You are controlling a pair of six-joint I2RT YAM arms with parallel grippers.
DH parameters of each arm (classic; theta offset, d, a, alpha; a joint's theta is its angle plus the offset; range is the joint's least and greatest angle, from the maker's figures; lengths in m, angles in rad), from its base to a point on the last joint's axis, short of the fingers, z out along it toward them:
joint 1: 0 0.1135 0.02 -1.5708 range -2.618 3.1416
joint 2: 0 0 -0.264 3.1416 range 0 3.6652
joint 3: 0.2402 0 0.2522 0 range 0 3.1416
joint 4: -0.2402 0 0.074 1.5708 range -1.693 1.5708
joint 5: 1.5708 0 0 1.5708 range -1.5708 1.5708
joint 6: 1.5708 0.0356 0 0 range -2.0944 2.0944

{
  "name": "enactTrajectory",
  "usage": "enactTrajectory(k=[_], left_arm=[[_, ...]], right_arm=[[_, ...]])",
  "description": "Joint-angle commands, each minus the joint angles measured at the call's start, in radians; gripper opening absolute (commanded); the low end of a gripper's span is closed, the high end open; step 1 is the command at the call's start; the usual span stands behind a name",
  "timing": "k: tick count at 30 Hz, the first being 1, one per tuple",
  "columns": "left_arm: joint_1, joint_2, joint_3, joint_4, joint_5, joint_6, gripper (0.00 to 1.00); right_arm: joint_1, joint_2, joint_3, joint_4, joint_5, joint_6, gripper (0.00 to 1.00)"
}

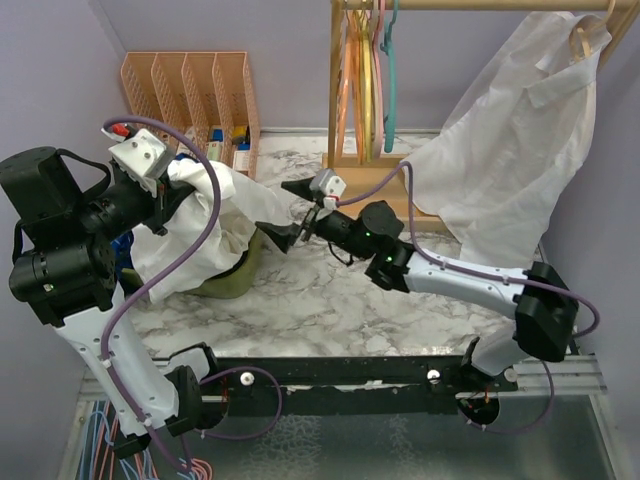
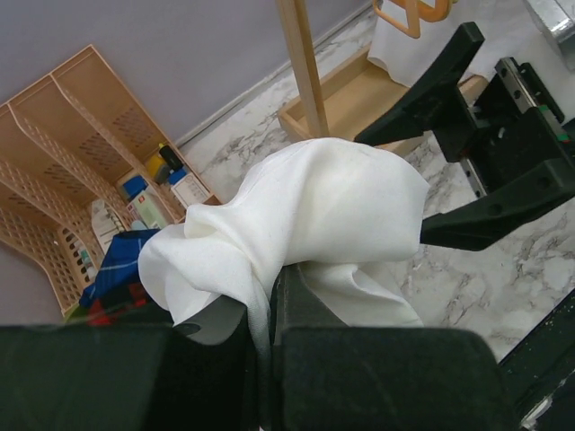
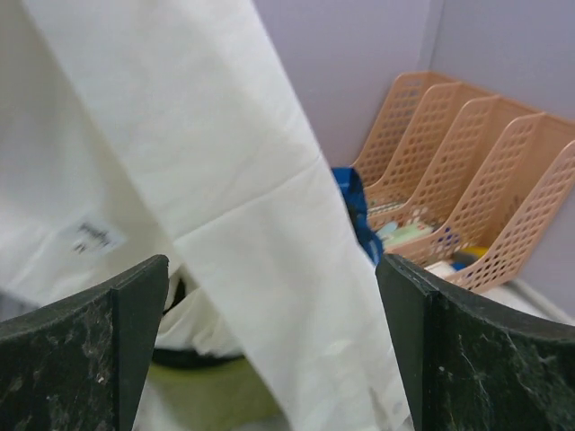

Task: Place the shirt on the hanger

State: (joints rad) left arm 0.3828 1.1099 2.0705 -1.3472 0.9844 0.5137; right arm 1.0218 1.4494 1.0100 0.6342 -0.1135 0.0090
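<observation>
The big white thin shirt with long sleeves [image 1: 200, 225] is on the left side of the grey-and-white marble table [image 1: 330, 295]. It is held up in a bunch. The left gripper [image 2: 260, 314] has its two black fingers pressed together on a fold of the cloth, and the rest of the shirt hangs down from there onto a green lump [image 1: 228, 280]. The right gripper [image 1: 290, 212] is just beside the shirt, on its right. Its fingers are spread wide and point at the hanging cloth, which runs top to bottom between them in the right wrist view, but they do not touch it. The thin blue-green plastic hanger [image 1: 390, 90] hangs on the wooden rail [image 1: 480, 5] at the back. It is well apart from the shirt, and the right arm is nearer to it.
</observation>
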Motion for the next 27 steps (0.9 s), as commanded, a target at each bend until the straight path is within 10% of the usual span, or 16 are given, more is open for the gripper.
enactTrajectory(k=[1, 10, 17, 27], left_arm=[[-0.003, -0.018, 0.006, 0.014, 0.055, 0.006, 0.00], [-0.003, -0.039, -0.014, 0.008, 0.039, 0.021, 0.00], [-0.004, -0.055, -0.007, 0.036, 0.038, 0.009, 0.00], [0.011, -0.051, -0.038, 0.346, -0.105, -0.275, 0.00]], right_arm=[[0.006, 0.153, 0.166, 0.104, 0.110, -0.140, 0.99], [0.006, 0.366, 0.415, 0.004, -0.011, -0.107, 0.97], [0.006, 0.239, 0.368, -0.042, -0.025, -0.102, 0.02], [0.007, -0.117, 0.361, -0.274, 0.033, -0.003, 0.01]])
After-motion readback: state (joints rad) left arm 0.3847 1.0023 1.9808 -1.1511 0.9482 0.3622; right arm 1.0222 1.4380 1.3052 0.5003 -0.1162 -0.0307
